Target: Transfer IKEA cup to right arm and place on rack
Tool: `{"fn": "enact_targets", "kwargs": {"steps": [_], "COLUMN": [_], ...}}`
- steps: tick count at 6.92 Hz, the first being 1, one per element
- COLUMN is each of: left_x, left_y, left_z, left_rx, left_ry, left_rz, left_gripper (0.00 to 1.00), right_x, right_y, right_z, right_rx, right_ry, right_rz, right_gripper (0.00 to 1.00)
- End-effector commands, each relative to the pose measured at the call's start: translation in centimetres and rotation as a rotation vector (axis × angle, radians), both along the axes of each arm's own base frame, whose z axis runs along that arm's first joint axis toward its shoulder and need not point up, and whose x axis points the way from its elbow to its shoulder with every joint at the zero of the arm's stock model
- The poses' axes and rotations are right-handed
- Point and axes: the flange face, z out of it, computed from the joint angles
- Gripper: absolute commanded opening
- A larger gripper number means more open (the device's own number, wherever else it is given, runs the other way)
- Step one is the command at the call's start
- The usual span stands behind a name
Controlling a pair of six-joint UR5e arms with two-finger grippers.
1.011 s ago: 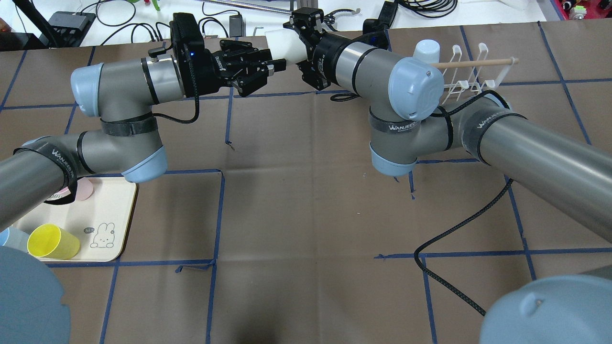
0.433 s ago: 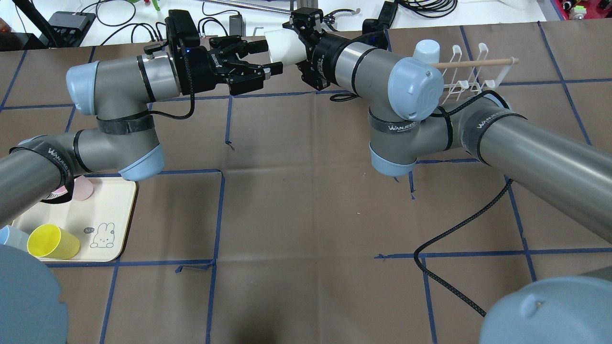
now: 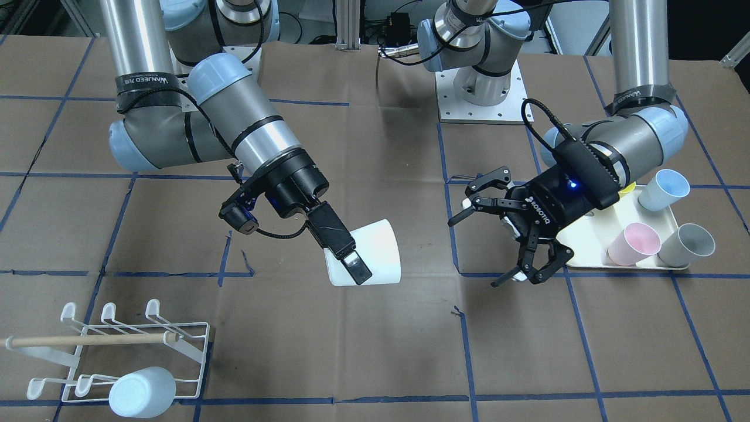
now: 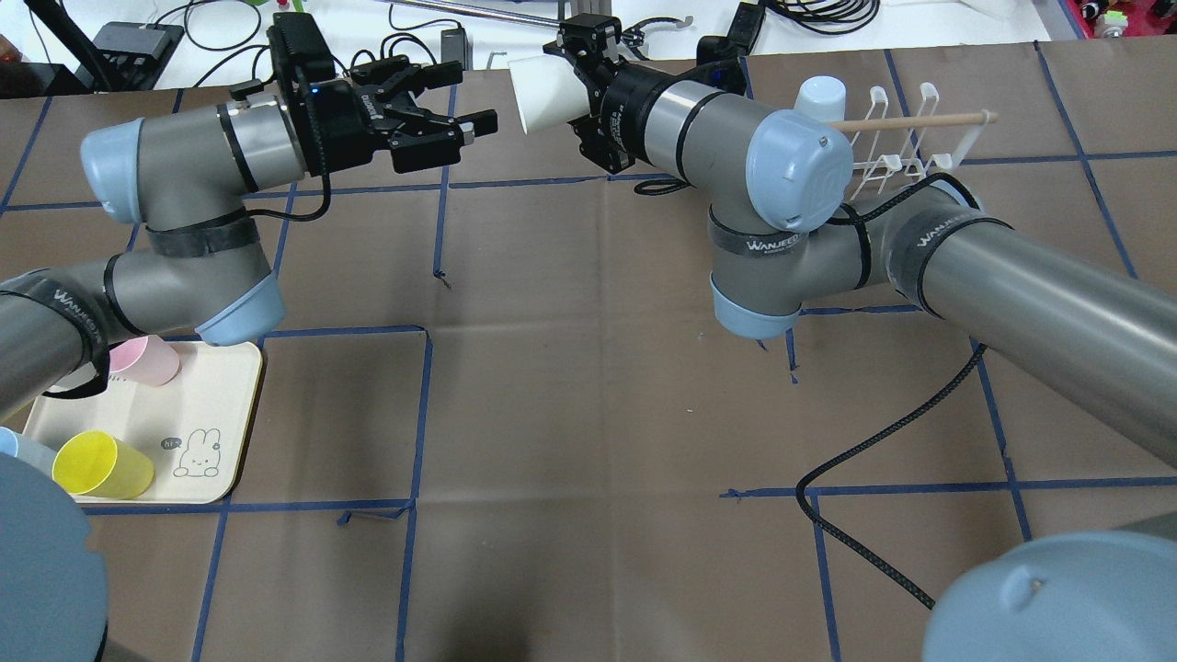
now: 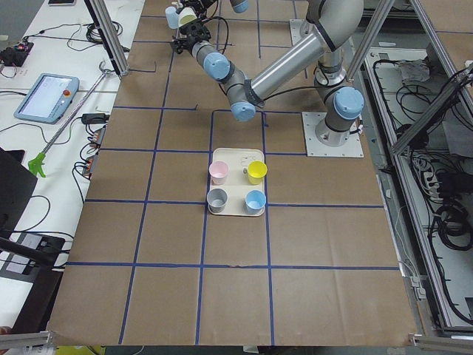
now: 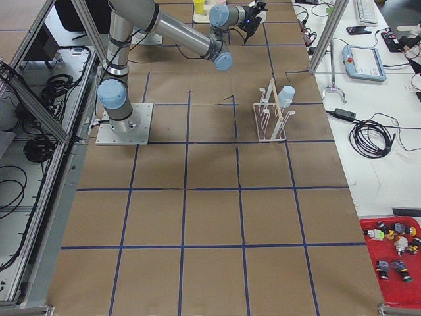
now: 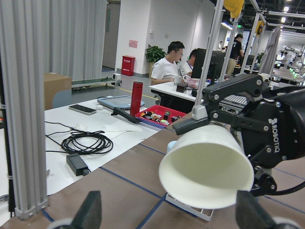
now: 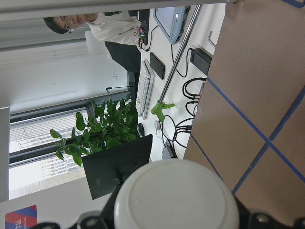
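The white IKEA cup hangs above the table, tilted on its side, with my right gripper shut on it near its base. In the overhead view the cup points its mouth at my left gripper. My left gripper is open and empty, a short way off from the cup's mouth. The left wrist view looks into the cup's mouth. The right wrist view shows the cup's base. The white wire rack with a wooden handle stands far to the right arm's side, with a pale blue cup upturned on it.
A cream tray under the left arm holds a pink cup, a grey cup, a blue cup and a yellow cup. A black cable hangs from the right arm above the brown table cover. Cables and boxes lie past the far edge.
My left gripper has drawn back to the left, away from the white cup, and has opened wider. The right gripper holds the cup in about the same place.
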Motion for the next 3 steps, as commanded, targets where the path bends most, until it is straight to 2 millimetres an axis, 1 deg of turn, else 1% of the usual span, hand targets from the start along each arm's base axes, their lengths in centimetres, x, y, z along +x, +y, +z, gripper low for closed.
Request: {"fn": "enact_targets", "kwargs": {"steps": [1,2,3], "left_x": [2.6,3.9,3.7], "left_y": [-1.9,-3.8,-5.6], "left_z": [-0.2,1.1,1.8], "left_rx": [0.031,0.102,0.158], "left_ry": [-0.065,-0.133,-0.142], "left_rz": [0.125,0.321,0.442], "left_gripper": [0.99,0.99,0.99], "right_x": [-4.6,-8.1,-12.1], "right_y": [-2.7,-4.1,-5.0], "right_z": [1.6,1.9,2.9], "right_rx": [-0.049,-0.121,-0.212], "right_ry": [0.013,0.108,0.232], "right_rz": [-0.070,-0.091,-0.106], "right_gripper": [0.45,0.43,0.42]}}
